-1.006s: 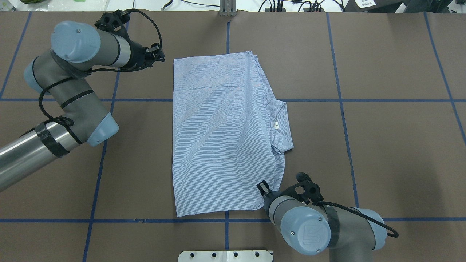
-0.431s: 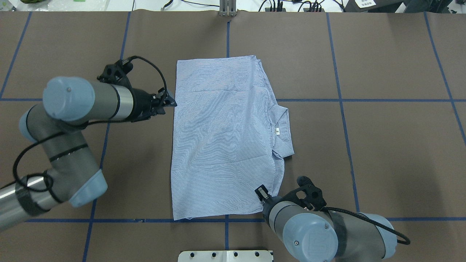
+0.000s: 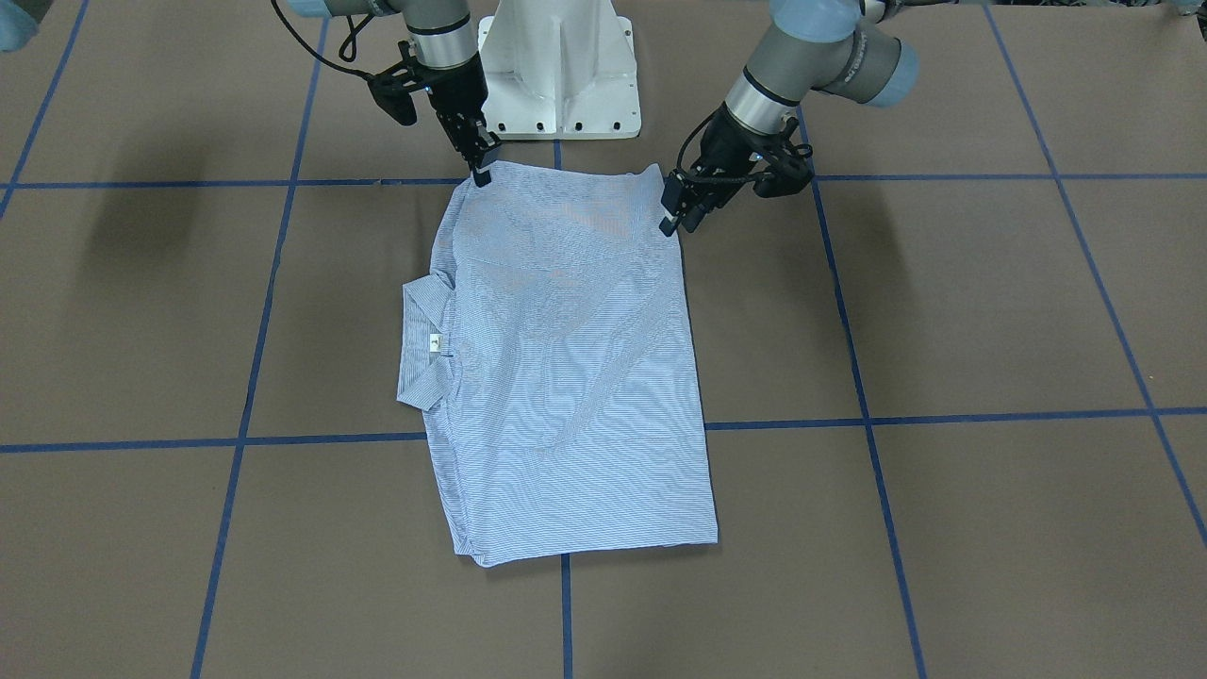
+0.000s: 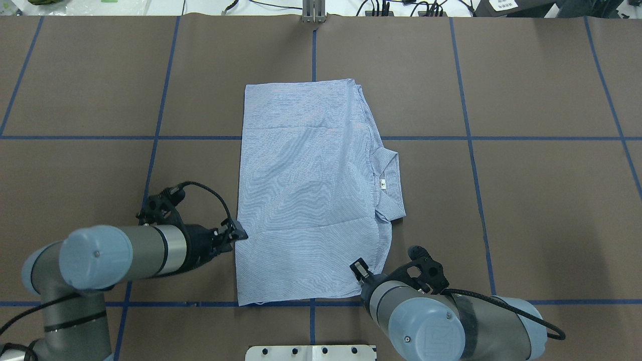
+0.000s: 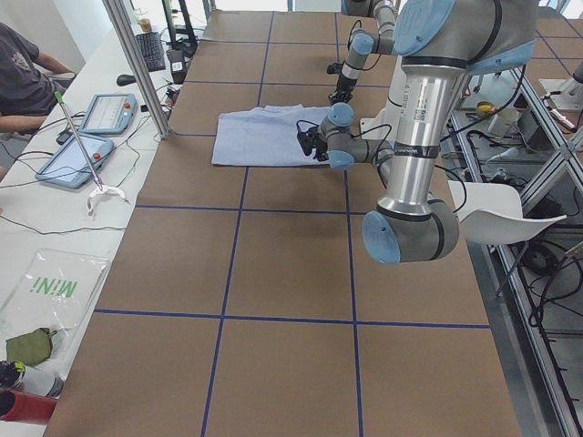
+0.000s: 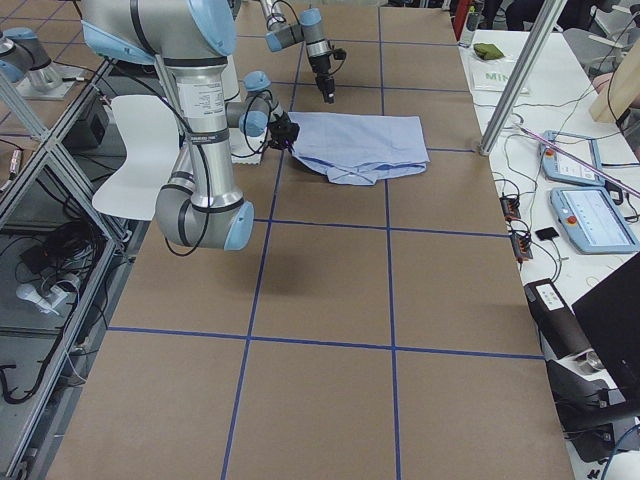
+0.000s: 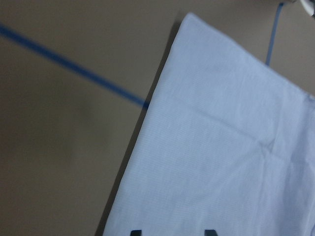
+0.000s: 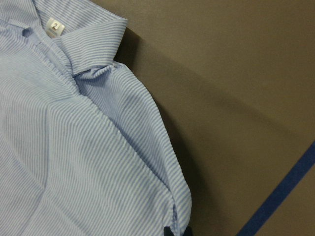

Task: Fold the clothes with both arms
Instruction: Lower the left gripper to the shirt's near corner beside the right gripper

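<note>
Brown paper covers the worktop (image 3: pixel 943 311), which is crossed by blue tape lines (image 3: pixel 943 416). In the front-facing view the light blue striped shirt (image 3: pixel 575 396) lies flat in the middle, folded to a long rectangle. Its collar (image 3: pixel 421 351), with a small white neck label (image 3: pixel 436 343), sticks out on the side of the robot's right arm. The right hand (image 3: pixel 481 173) points down onto the shirt corner nearest the robot on that side. The left hand (image 3: pixel 671 217) is at the edge of the other near corner.

From overhead, the left hand lies low against the shirt's left edge, toward the robot's end. The right hand is at the hem, below the collar.

Both side views show the two hands down at the robot-side end of the shirt.

The left wrist camera shows two dark fingertips (image 7: pixel 210 233) standing apart over the cloth, close to its straight edge.

The right wrist camera shows the collar, the label with a "2", and a rounded fold. Only a dark bit of that hand shows beside the hem, so one cannot tell whether it is apart, together or clamped on the cloth.
</note>
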`<state>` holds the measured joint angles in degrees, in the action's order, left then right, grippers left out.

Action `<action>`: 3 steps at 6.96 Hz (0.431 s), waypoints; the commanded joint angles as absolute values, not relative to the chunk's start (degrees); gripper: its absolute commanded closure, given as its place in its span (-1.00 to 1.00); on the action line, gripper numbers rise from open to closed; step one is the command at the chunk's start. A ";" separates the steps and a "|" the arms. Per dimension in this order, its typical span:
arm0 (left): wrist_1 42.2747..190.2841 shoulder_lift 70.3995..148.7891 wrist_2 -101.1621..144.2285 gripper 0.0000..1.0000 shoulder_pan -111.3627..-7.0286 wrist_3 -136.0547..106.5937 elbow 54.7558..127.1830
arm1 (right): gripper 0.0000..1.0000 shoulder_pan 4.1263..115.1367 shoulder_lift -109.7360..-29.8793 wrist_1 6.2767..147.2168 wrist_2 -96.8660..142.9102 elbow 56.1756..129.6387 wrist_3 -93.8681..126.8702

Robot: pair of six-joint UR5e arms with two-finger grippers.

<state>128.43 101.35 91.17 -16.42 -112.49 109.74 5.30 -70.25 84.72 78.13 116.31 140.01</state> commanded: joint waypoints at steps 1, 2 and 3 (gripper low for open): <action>127.01 100.81 86.07 -0.03 -8.90 -118.03 110.21 | 1.00 5.27 -70.14 84.73 78.13 116.45 140.01; 126.22 100.81 86.05 -0.03 -8.70 -118.04 110.39 | 1.00 5.27 -70.05 84.73 78.13 116.54 140.01; 123.17 100.64 86.04 -0.01 -8.70 -118.04 113.17 | 1.00 5.27 -70.22 84.73 78.13 116.54 140.01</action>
